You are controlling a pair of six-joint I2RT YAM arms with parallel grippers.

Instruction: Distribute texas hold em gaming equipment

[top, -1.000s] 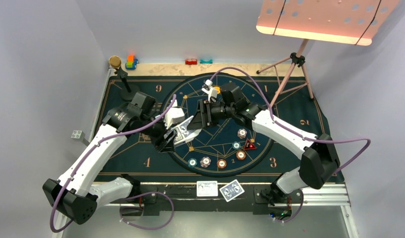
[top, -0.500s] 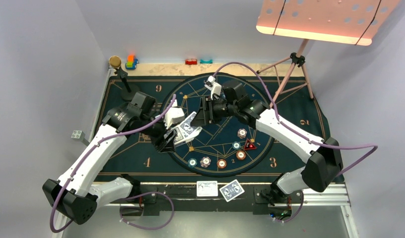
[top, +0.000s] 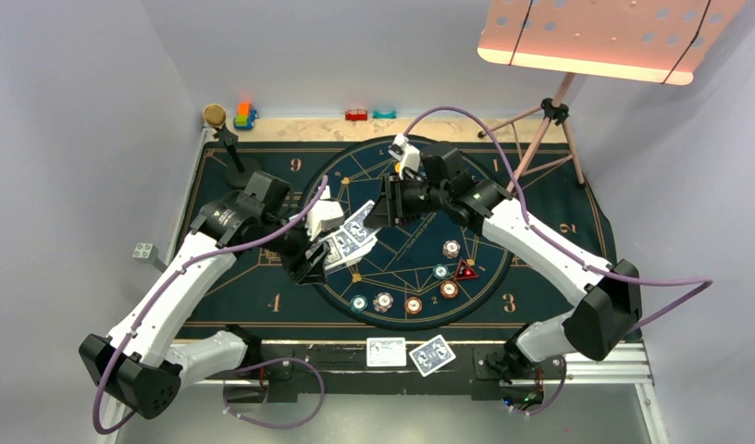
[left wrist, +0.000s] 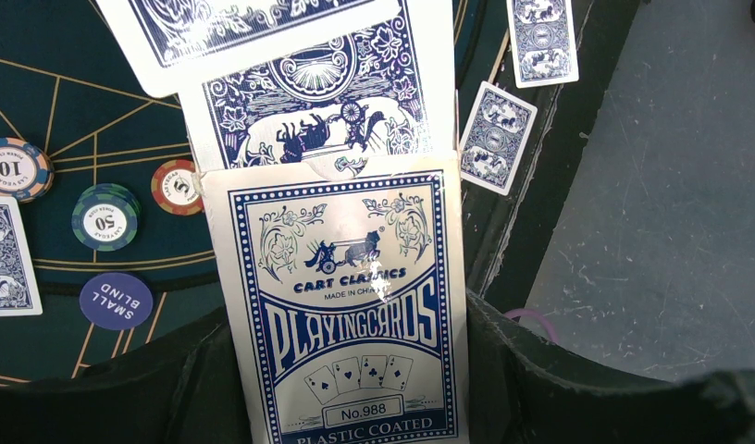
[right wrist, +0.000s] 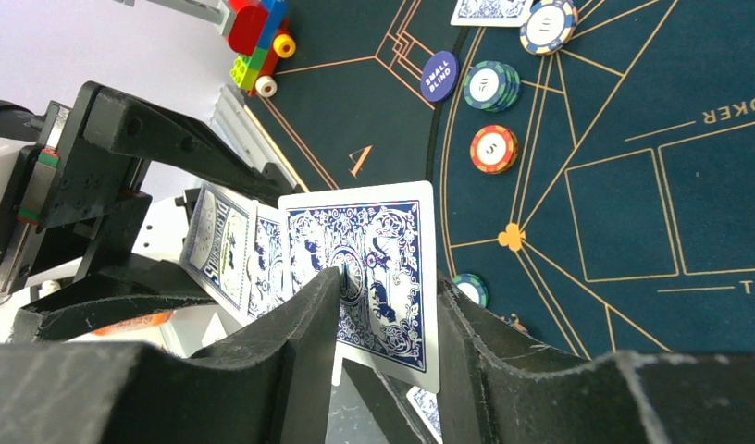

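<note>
At the 10 o'clock corner of the dark mat (top: 263, 291) a black stand (top: 228, 143) with a round cork-coloured top is upright. Toy blocks (top: 244, 116) sit just beside that top, at its 3 o'clock, on the bare counter (top: 300, 125). Over the 9 o'clock rim of the mat's round design, the left tool (top: 311, 259) is clenched on the card box (left wrist: 346, 314). The box's open end points toward 2 o'clock, and blue-backed cards stick out of it in a loose fan. The outermost card (top: 360, 227) reaches furthest, toward the right tool (top: 385, 205), which comes in from about 3 o'clock. In the right wrist view that card stands between the tool's two fingers (right wrist: 309, 324), one on each side, but I cannot tell whether they pinch it. At 6 o'clock, past the mat's near edge, two dealt cards (top: 386, 351) lie face down just beside each other, the right-hand one tilted. Poker chips (top: 383, 301) lie in an arc inside the round design from about 7 o'clock round to 4 o'clock, well apart from both tools. The red triangular marker (top: 464, 270) lies flat at 4 o'clock, just beside a teal chip (top: 440, 271).
</note>
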